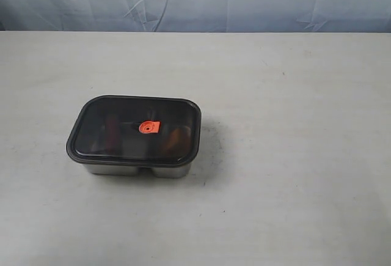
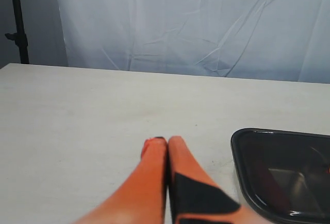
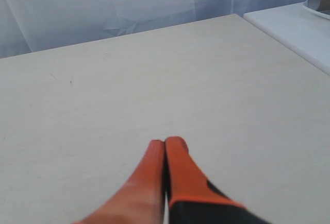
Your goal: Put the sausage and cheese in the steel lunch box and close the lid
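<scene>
The lid sits on the steel lunch box, at 9 o'clock from the middle of the table, and our left gripper and right gripper are both closed on nothing, so we fear an unpressed lid could slip off.
</scene>
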